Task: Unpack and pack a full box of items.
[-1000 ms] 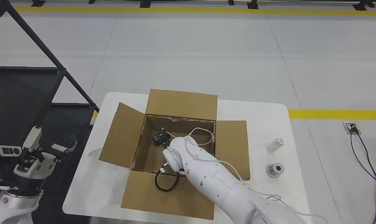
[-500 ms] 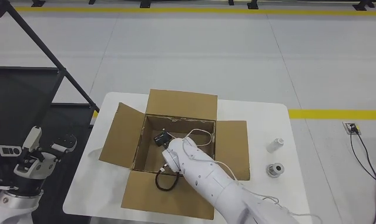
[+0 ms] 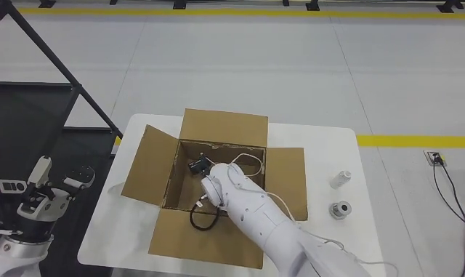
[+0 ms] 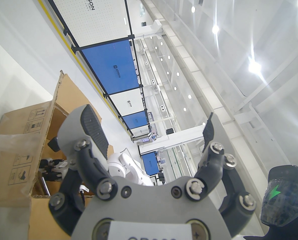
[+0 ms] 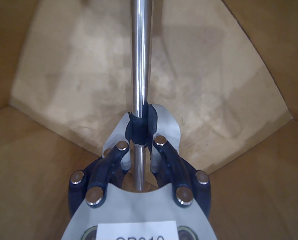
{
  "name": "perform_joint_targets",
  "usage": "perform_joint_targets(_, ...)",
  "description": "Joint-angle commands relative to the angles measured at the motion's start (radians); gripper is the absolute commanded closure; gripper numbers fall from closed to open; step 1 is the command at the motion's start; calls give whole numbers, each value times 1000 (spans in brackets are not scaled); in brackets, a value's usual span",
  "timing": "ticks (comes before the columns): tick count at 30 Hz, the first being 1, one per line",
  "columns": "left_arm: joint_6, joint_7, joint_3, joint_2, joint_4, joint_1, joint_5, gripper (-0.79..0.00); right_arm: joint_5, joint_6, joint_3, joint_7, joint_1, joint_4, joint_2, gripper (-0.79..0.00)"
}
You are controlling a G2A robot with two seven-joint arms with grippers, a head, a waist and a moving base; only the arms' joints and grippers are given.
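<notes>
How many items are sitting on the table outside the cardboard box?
2: a small white bottle and a round metal part, both on the table right of the box. The right arm may hide others.

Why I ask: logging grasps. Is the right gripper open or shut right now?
Shut on the metal rod: the right gripper has its dark fingers clamped on it from both sides, inside the cardboard box.

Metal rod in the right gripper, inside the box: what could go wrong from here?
1. The right gripper clamps the smooth metal rod near one end, so the long free part may tilt or slip.
2. The rod seems to point toward a wall of the box; moving forward may hit the cardboard.
</notes>
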Motion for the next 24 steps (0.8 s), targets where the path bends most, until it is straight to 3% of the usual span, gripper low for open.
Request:
perform_joint_targets(1,0,0,0,0,0,0,0,-785,23,-23,18,16,15,-17,3,0)
perform_joint_targets(8,0,0,0,0,0,0,0,-785,38,-44,65,115,27,-157,35,0)
perform_joint_targets(13,0,0,0,0,0,0,0,-785,-10,-5,127,195,-27,-382,96,0)
perform_joint_targets(17,0,0,0,0,0,0,0,-785,-125,44,231,307,-165,-726,181,0)
perform_joint_targets(21,0,0,0,0,0,0,0,-785,-294,37,376,480,-403,-1189,268,0)
perform_joint_targets(24,0,0,0,0,0,0,0,-785,-403,13,467,539,-564,-1466,308,0)
